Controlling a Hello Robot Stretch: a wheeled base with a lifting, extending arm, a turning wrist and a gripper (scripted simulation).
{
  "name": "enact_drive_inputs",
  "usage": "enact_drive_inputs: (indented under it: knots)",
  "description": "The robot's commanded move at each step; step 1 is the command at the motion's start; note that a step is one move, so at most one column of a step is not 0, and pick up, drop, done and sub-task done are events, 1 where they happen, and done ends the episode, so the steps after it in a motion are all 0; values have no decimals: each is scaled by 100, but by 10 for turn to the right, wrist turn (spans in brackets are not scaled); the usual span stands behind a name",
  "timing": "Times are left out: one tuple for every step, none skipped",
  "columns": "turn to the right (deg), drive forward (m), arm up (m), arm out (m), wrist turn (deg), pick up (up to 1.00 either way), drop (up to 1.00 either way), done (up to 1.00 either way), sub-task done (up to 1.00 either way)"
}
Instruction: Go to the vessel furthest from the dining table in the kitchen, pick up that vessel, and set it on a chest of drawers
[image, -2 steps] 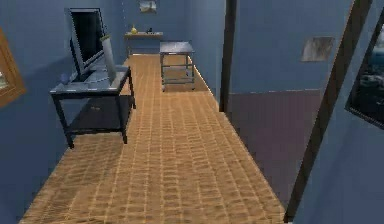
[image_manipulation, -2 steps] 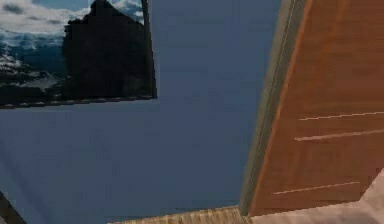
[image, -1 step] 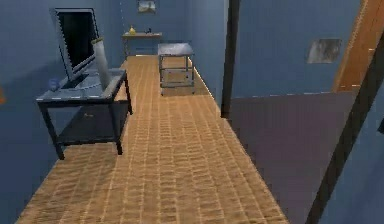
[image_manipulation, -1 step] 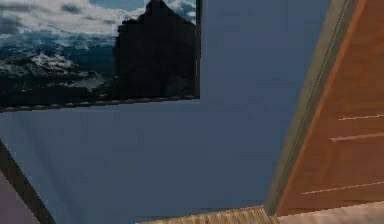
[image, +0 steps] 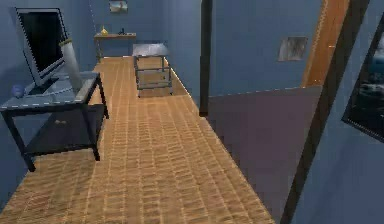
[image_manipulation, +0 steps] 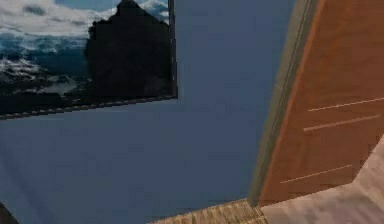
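Note:
A dark stand (image: 60, 118) at the forward view's left carries a flat screen (image: 40, 45), a pale tall vase-like thing (image: 72, 66) and a small bluish round object (image: 18, 90). Farther down the room stands a small grey metal table (image: 152, 62). At the far wall a wooden shelf table (image: 116, 38) bears small things too tiny to name.
Wood-plank floor (image: 150, 150) runs ahead between blue walls. A dark partition edge (image: 205, 55) divides off a darker floored area (image: 265, 130) with an orange door (image: 328, 40). In the arm side view a mountain picture (image_manipulation: 85, 50) hangs on a blue wall beside an orange door (image_manipulation: 335, 110).

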Motion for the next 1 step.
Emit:
enact_drive_inputs:
  knots:
    - [0,100,0,0,0,0,0,0,0]
